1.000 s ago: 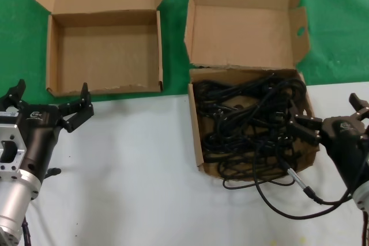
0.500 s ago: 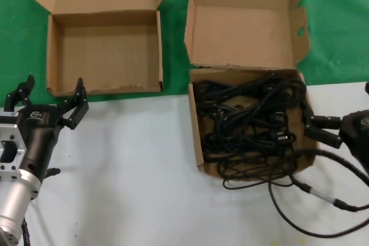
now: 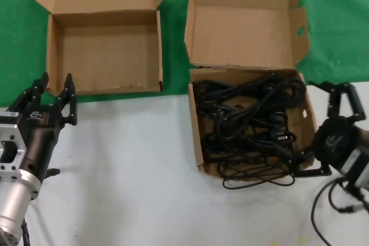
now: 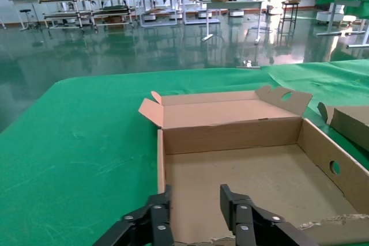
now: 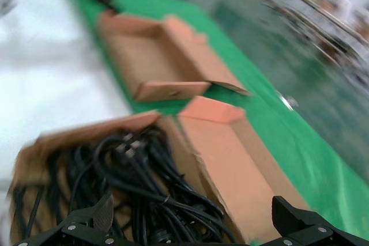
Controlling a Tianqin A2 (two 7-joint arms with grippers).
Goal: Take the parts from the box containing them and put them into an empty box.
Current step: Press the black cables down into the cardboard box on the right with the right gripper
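White tabletop (image 3: 144,165) up front, green cloth (image 3: 340,27) behind it, a glossy workshop floor beyond in the left wrist view. My right gripper (image 3: 326,128) has swung round in the last second: a moment ago it was beside the middle of the right wall of the box containing them (image 3: 198,136), now it sits just outside that box's right wall with its fingers spread wide and nothing between them. In the right wrist view the two fingers stand far apart with the parts (image 5: 138,191) lying just ahead of them. The parts (image 3: 248,122) are all in a tangle inside the box, one loop spilling over the near edge onto the white. So no cord has come out yet; I read this as me lining up for a fresh grab.

My left gripper (image 3: 52,97) has narrowed its fingers to a small gap, holding nothing, and hangs at the near wall of the empty box (image 3: 55,56). From its wrist camera, the empty box (image 4: 314,142) opens right in front of the fingers (image 4: 157,223), ready to receive.
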